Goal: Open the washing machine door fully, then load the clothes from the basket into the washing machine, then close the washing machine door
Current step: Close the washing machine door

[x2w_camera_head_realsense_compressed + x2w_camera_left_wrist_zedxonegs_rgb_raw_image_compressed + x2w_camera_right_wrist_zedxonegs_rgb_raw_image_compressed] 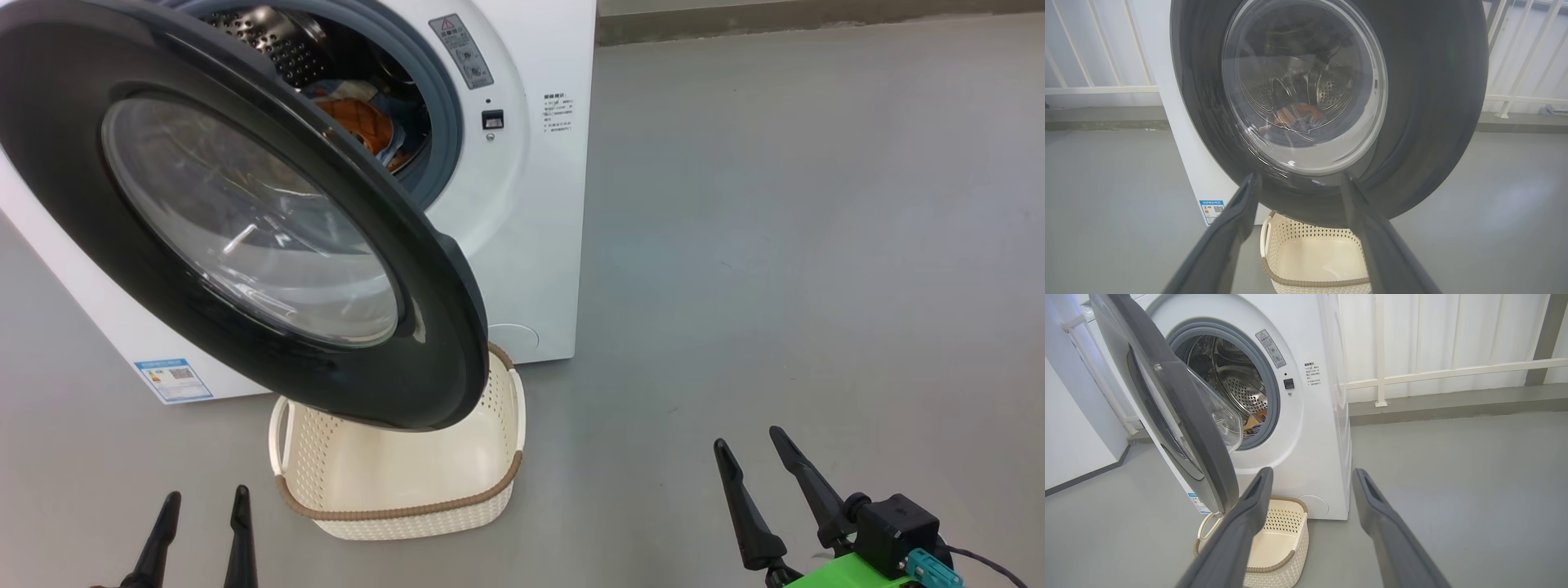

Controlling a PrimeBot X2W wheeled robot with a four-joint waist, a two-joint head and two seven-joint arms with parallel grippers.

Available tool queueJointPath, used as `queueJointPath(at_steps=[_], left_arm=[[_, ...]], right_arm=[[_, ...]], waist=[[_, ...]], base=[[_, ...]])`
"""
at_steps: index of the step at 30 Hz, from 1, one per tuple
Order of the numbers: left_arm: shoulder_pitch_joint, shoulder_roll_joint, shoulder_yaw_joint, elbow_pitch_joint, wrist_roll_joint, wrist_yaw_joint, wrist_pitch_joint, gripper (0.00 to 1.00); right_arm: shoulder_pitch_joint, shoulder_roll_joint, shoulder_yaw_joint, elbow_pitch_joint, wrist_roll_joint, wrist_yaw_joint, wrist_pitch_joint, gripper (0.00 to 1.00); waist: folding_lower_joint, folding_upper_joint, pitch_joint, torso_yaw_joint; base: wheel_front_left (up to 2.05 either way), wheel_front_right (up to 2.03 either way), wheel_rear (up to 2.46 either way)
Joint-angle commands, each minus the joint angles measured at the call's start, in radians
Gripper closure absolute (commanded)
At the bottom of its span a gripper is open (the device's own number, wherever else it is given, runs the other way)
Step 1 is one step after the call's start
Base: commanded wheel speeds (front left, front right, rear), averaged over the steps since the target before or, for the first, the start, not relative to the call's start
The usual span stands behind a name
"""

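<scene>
Our left gripper (206, 492) sits at the lower left of the head view, fingers spread and holding nothing. Our right gripper (748, 438) sits at the lower right, likewise spread and holding nothing, well apart from everything else. Both hang above the grey floor (775, 245).

Ahead of us the door (245, 212) stands swung out from the washer (531, 204), hinged on our left, its black rim reaching over the basket (400, 513). We see the basket on the floor just before the washer's front, partly under the door's lower edge, its bare cream bottom showing.

Past the door's edge the drum mouth is uncovered, and the clothes (359, 122) lie inside it, orange and blue. In the left wrist view we see them through the door glass. A blue label (173, 380) marks the washer's lower corner.
</scene>
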Motion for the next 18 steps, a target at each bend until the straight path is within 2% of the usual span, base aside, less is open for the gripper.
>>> queueJointPath(at_steps=[1, 13, 15, 16, 18], left_arm=[[-0.021, 0.006, 0.030, -0.021, -0.010, -0.005, -0.006, 0.00], [-0.017, 0.005, 0.025, -0.020, -0.010, -0.009, -0.006, 0.00], [-0.016, 0.005, 0.025, -0.018, -0.013, -0.010, -0.006, 0.00], [-0.015, 0.005, 0.025, -0.018, -0.014, -0.011, -0.006, 0.00], [-0.014, 0.005, 0.026, -0.017, -0.016, -0.012, -0.006, 0.00]], right_arm=[[-0.016, 0.001, 0.019, -0.023, -0.003, 0.002, -0.005, 0.00], [-0.014, 0.001, 0.019, -0.020, -0.005, 0.002, -0.005, 0.00], [-0.013, 0.001, 0.020, -0.015, 0.000, 0.002, -0.005, 0.70], [-0.013, 0.001, 0.020, -0.013, 0.005, 0.002, -0.005, 1.00], [-0.012, 0.001, 0.021, -0.008, 0.016, 0.002, -0.005, 1.00]], waist=[[0.0000, 0.0000, 0.000, 0.000], [0.0000, 0.0000, -0.006, 0.001], [0.0000, 0.0000, -0.009, 0.001], [0.0000, 0.0000, -0.010, 0.001], [0.0000, 0.0000, -0.013, 0.001]], base=[[0.00, 0.00, 0.00], [0.00, 0.00, 0.00], [0.00, 0.00, 0.00], [0.00, 0.00, 0.00], [0.00, 0.00, 0.00]])
